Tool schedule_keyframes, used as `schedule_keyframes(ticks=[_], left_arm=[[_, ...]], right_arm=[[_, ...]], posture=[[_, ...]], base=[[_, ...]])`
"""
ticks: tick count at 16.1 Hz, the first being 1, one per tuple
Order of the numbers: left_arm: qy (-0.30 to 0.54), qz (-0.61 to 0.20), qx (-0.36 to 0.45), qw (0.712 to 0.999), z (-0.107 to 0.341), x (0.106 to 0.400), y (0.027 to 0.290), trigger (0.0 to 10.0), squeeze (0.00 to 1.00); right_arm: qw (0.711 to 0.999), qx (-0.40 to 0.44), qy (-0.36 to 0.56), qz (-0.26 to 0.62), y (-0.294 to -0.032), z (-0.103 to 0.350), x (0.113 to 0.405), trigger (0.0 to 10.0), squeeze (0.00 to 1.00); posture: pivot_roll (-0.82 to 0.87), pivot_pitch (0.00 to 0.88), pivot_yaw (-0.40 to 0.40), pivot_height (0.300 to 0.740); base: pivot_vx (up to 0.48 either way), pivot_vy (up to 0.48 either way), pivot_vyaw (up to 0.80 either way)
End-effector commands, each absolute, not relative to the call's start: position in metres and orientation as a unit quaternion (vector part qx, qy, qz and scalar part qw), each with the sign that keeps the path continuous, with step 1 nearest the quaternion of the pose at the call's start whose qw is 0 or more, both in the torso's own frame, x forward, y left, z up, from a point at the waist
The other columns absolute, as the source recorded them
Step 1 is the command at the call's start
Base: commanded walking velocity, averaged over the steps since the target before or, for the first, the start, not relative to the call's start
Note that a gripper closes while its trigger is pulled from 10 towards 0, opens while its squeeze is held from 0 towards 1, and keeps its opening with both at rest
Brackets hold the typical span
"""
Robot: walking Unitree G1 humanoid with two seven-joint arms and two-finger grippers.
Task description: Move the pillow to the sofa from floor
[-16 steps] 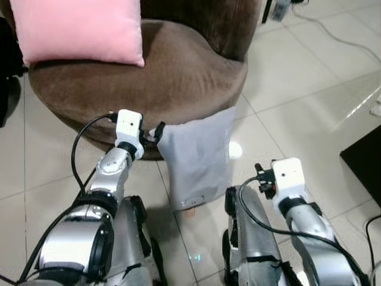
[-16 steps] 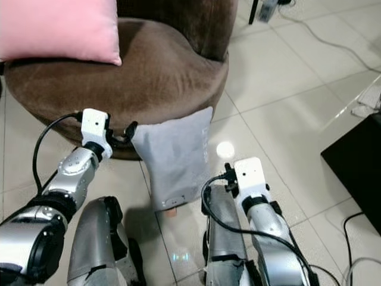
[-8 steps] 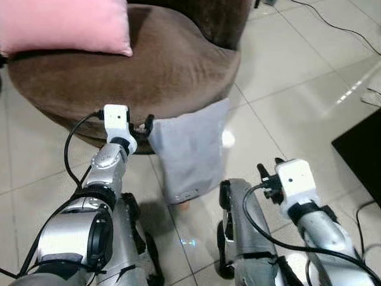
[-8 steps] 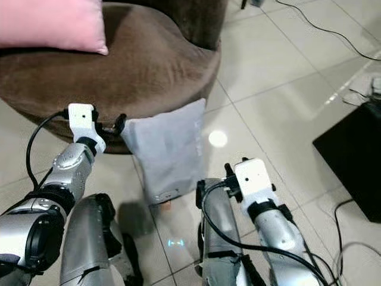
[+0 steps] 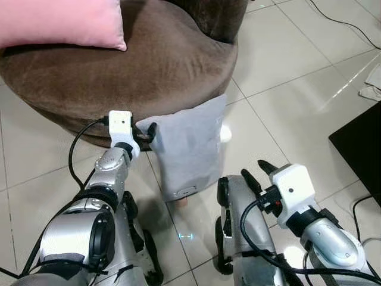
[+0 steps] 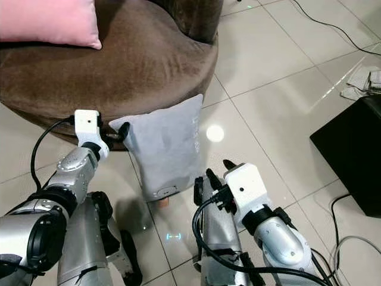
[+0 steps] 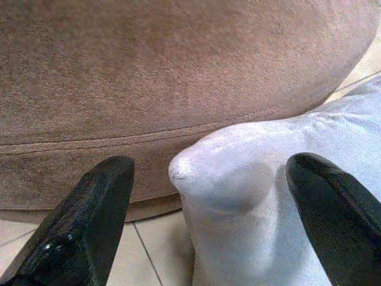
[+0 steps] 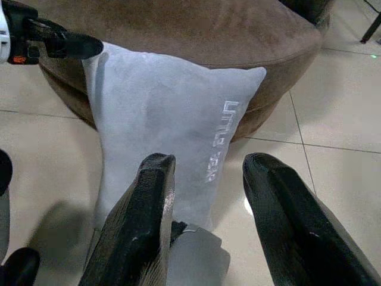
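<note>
A grey pillow stands on the tiled floor and leans against the front of the round brown sofa. My left gripper is at the pillow's upper left corner. In the left wrist view that gripper is open, and the corner of the pillow sits between its spread fingers. My right gripper is open above my right leg, a little short of the pillow's lower right side. The right wrist view looks past its fingers at the pillow's face with white lettering.
A pink pillow lies on the sofa seat at the back left. A black box-like object stands on the floor at the right, with cables and a white cloth or paper beyond it. Open tiles lie to the right of the pillow.
The camera has tipped down slightly. My right wrist has turned and come forward, so its open fingers now point at the pillow. The left gripper stays at the pillow's corner.
</note>
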State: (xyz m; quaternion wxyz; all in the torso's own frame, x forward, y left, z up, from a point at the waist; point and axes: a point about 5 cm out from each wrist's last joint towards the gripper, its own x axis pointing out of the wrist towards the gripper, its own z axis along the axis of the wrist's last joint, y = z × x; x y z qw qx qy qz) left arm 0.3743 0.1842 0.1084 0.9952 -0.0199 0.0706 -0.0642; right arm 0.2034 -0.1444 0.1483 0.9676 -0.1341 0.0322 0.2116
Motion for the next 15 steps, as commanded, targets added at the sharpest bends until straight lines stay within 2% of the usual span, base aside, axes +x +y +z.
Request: schedule_keyframes(ticks=[1,6,7,8,9,15], left_arm=[[0.099,-0.077,-0.011,0.992,0.0974,0.3694,0.1837,10.0,0.0],[0.11,-0.101,-0.034,0.988,0.0978,0.3703,0.1808,10.0,0.0],[0.106,-0.095,-0.044,0.989,0.0994,0.3711,0.1816,4.9,0.0],[0.103,-0.088,-0.052,0.989,0.1004,0.3716,0.1828,1.4,0.0],[0.1,-0.081,-0.063,0.99,0.1014,0.3721,0.1841,0.0,0.0],[0.104,-0.083,-0.062,0.989,0.0998,0.3715,0.1826,0.0,0.0]], right_arm=[[0.967,-0.133,0.034,0.213,-0.1454,0.1499,0.1976,10.0,0.0],[0.967,-0.132,0.038,0.215,-0.1478,0.1496,0.1933,10.0,0.0],[0.967,-0.132,0.036,0.215,-0.1477,0.1499,0.1935,10.0,0.0],[0.967,-0.132,0.036,0.215,-0.1476,0.15,0.1934,10.0,0.0],[0.967,-0.132,0.036,0.215,-0.1475,0.1503,0.1928,10.0,0.0],[0.967,-0.136,0.037,0.214,-0.1485,0.1499,0.1913,10.0,0.0]], posture=[[-0.33,0.34,-0.016,0.487],[-0.33,0.335,-0.012,0.487],[-0.33,0.332,-0.011,0.487],[-0.33,0.332,-0.011,0.487],[-0.34,0.326,-0.01,0.487],[-0.34,0.316,-0.01,0.487]], base=[[0.0,0.0,0.0],[0.0,0.0,0.0],[0.0,0.0,0.0],[0.0,0.0,0.0],[0.0,0.0,0.0],[0.0,0.0,0.0]])
